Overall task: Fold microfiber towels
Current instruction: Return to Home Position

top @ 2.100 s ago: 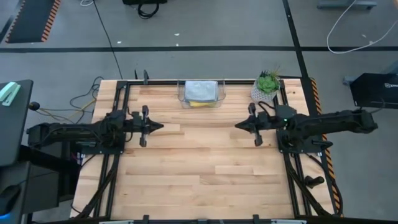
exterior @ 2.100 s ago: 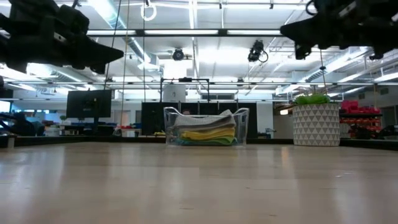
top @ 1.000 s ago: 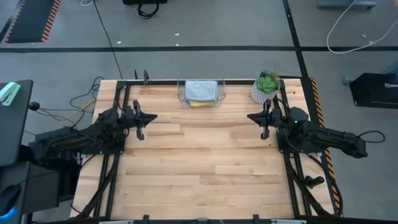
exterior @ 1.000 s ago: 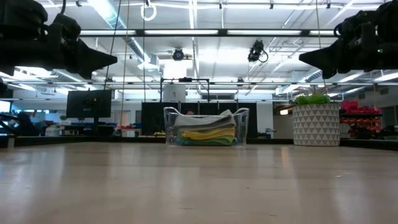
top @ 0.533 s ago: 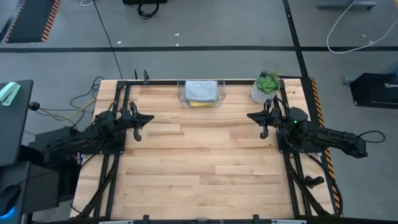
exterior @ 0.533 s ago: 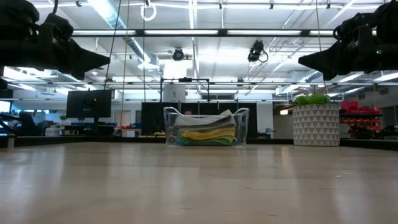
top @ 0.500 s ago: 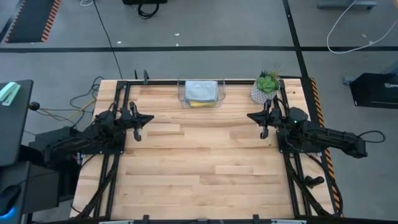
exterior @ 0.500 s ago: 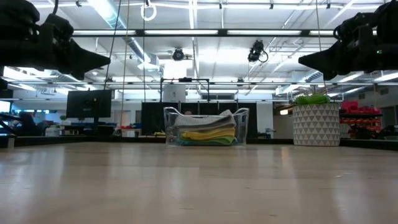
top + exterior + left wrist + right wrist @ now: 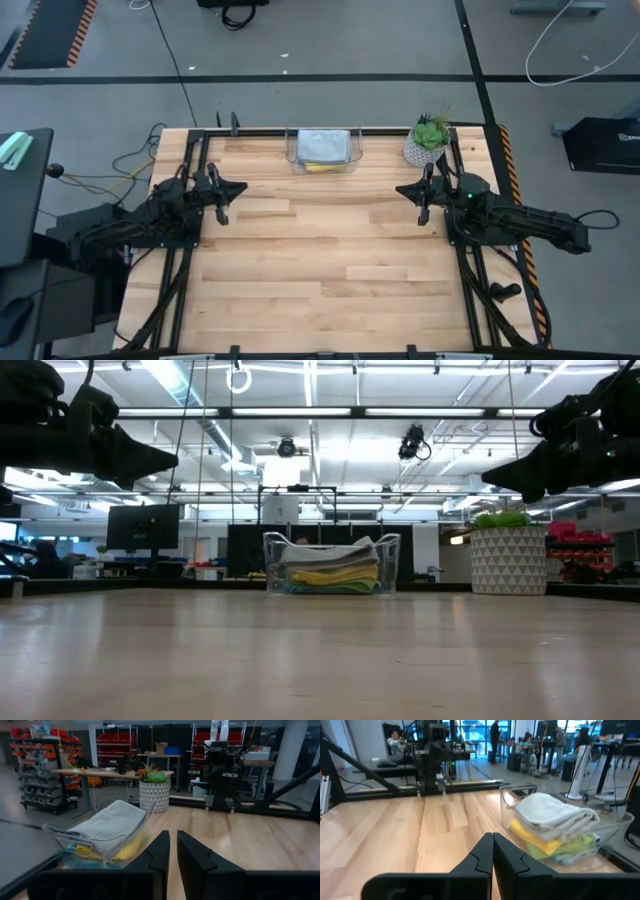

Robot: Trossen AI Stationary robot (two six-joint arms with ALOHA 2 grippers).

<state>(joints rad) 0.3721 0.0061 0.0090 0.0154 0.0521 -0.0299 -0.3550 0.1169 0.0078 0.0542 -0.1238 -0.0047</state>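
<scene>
The microfiber towels [image 9: 323,146] lie folded in a stack inside a clear bin [image 9: 391,565] at the middle of the table's far edge. A grey towel is on top, with yellow, green and light blue under it [image 9: 552,820]. My left gripper [image 9: 243,187] hovers level above the table near its left edge, pointing toward the middle; a narrow gap shows between its fingers [image 9: 173,851]. My right gripper [image 9: 399,189] hovers near the right edge, pointing toward the left arm, its fingers meeting [image 9: 493,851]. Neither gripper holds anything.
A potted plant in a white patterned pot [image 9: 428,142] stands at the far right corner, close behind my right gripper. Black frame rails [image 9: 196,150] run along the table's sides. Bare wooden table top [image 9: 320,250] lies between the arms and toward the near edge.
Both arms have drawn back from the table's middle toward their own side edges and then settled. The tip of my right gripper has dipped a little in the last half second. The towels and the bin have kept still.
</scene>
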